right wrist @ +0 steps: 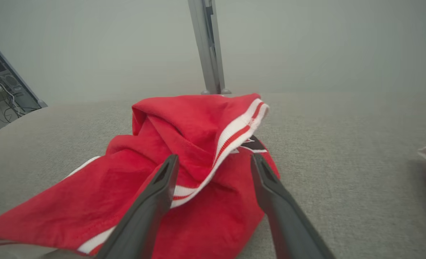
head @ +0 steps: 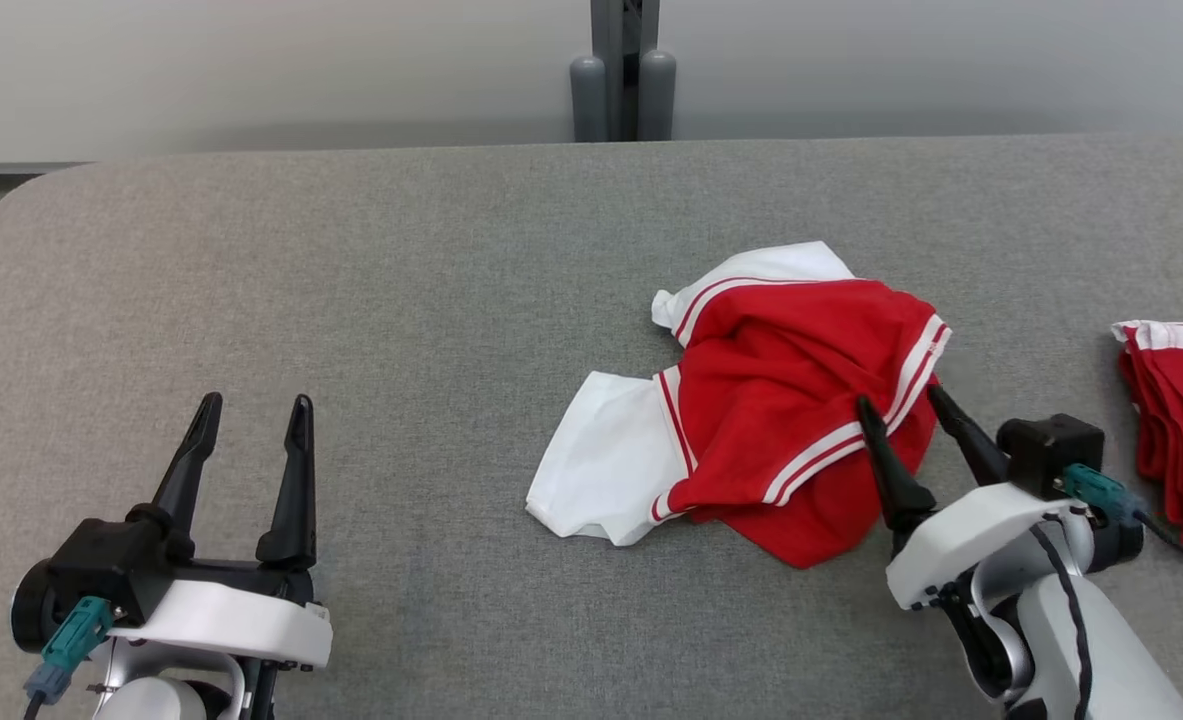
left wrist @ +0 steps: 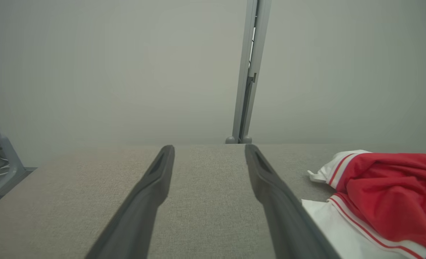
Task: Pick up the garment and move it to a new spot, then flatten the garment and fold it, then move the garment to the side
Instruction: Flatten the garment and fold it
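Note:
A crumpled red and white garment [head: 771, 400] with striped trim lies right of centre on the grey table [head: 351, 300]. My right gripper [head: 901, 405] is open, its two dark fingers straddling the garment's near right edge by the white stripe. In the right wrist view the garment [right wrist: 184, 144] bunches up between and beyond the fingertips of that gripper [right wrist: 211, 162]. My left gripper [head: 251, 415] stands open at the lower left, far from the cloth. In the left wrist view the left gripper [left wrist: 209, 153] frames bare table, with the garment [left wrist: 385, 194] off to the right.
A stack of folded red and white garments [head: 1181, 430] sits at the table's right edge, close behind my right wrist. A grey post [head: 621, 70] rises behind the far table edge. Bare tabletop spreads across the left and centre.

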